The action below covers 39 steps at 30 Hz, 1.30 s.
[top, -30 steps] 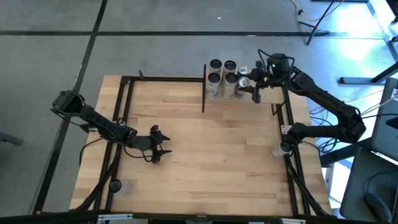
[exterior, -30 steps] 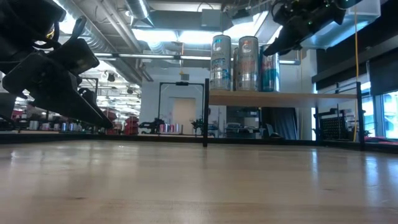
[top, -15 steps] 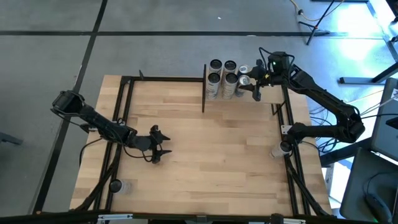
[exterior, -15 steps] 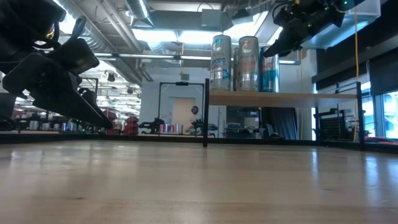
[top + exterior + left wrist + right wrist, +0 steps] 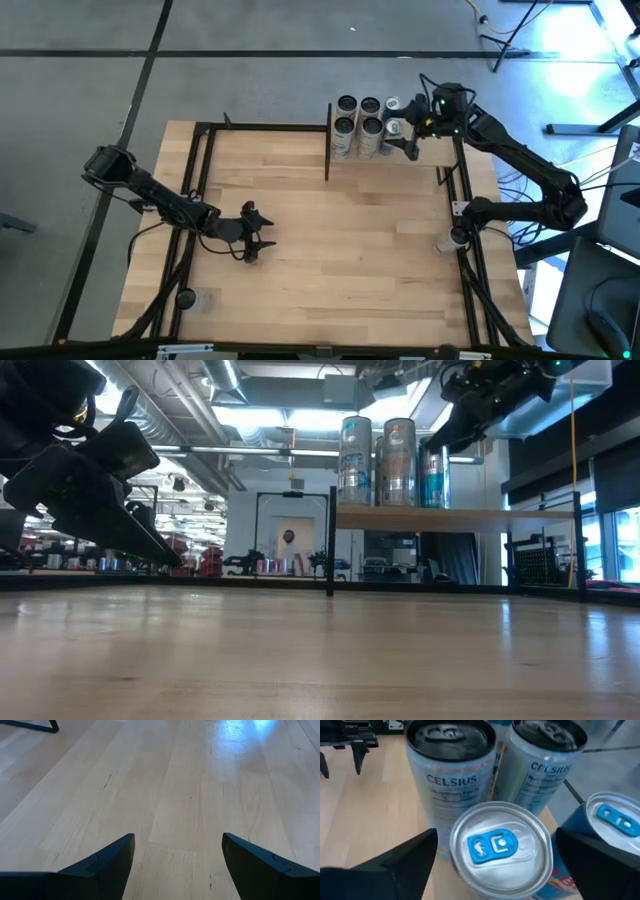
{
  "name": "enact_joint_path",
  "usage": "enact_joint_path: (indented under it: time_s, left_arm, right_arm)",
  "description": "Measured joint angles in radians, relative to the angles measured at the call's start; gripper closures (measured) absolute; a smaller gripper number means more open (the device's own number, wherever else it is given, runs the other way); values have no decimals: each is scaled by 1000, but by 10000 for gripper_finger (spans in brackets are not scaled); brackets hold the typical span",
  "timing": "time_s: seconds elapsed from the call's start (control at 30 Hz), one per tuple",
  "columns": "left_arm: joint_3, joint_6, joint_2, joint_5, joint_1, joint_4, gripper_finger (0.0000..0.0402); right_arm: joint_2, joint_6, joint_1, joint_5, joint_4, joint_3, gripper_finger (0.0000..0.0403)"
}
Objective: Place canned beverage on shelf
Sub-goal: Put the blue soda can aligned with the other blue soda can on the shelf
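Above the shelf [image 5: 420, 150], the right tool [image 5: 400, 138] stood spread wide around a can [image 5: 501, 847] that already rested upright among the others, so placing looked done and only backing away remained, while the left tool [image 5: 253, 232] waited open over the surface [image 5: 350, 250].

silver cans [image 5: 451, 785] with dark tops and dark CELSIUS lettering, silver-lidded can [image 5: 501, 851] with blue tab, blue-sided can [image 5: 615, 827] with blue tab, pale wood shelf [image 5: 455, 517] with black posts, pale plank tabletop [image 5: 340, 240], black arms
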Motion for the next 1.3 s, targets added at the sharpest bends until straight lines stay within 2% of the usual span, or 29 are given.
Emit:
enact_joint_path:
  time_s: [0.2,0.4,0.77,0.93,1.1,1.3]
  left_arm:
    - [0,0,0,1,0,0,117]
    - [0,0,0,1,0,0,117]
    - [0,0,0,0,0,1,117]
    - [0,-2,0,-2,0,1,117]
    - [0,-19,0,-2,0,1,117]
    - [0,-19,0,-3,0,1,117]
  right_arm:
    - [-14,23,1,-22,-16,27,36]
    - [-15,78,1,-35,-23,32,40]
    - [-116,188,1,28,-23,33,40]
    - [-165,304,23,96,-81,34,40]
    - [-195,308,114,225,-201,14,40]
    - [-215,337,213,375,-119,-79,40]
